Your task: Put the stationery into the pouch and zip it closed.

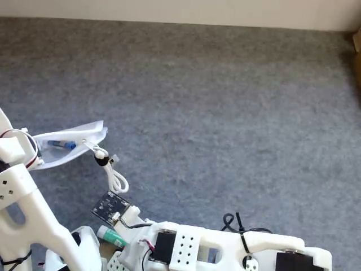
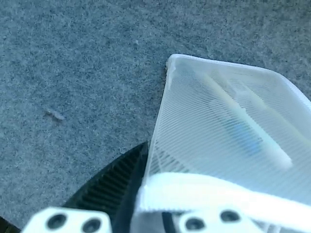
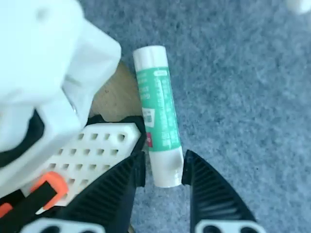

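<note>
while the mesh pouch (image 1: 70,145), a blue-capped pen (image 1: 62,145) inside, is pinched at its edge by the left claw (image 2: 146,190), the green glue stick (image 3: 158,116) lies endwise between the right claw's part-open fingers on the grey surface (image 1: 225,101).

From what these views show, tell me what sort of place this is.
Probably a robot-practice bench: a grey carpet-like tabletop, two white arms, and a mesh pouch and glue stick as props.
</note>
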Action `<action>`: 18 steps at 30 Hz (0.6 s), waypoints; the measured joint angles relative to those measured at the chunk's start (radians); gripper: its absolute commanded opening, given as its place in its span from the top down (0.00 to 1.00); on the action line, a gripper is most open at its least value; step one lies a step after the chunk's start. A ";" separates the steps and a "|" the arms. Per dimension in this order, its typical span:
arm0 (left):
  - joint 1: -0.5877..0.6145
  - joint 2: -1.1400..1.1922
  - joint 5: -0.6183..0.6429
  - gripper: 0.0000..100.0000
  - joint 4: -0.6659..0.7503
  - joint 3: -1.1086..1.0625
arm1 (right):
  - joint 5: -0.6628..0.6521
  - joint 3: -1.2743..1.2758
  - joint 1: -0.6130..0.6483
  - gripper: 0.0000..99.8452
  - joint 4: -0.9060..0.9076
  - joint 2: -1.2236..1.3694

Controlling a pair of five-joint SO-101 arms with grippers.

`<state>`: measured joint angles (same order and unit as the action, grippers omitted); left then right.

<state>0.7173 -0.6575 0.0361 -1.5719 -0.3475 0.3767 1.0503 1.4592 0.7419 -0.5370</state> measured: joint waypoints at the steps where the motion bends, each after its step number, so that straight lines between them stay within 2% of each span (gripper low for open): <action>1: 0.000 0.000 0.000 0.99 0.000 0.000 | -0.005 0.000 0.000 0.88 0.000 0.000; 11: 0.000 0.000 0.000 0.99 0.000 0.000 | -0.012 0.000 -0.026 0.88 0.000 0.012; 18: 0.000 0.000 0.000 0.99 0.000 0.000 | -0.012 -0.029 -0.031 0.88 -0.009 0.161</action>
<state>0.7173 -0.6575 0.0361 -1.5719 -0.3475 0.3644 1.0211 1.4285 0.7327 -0.3759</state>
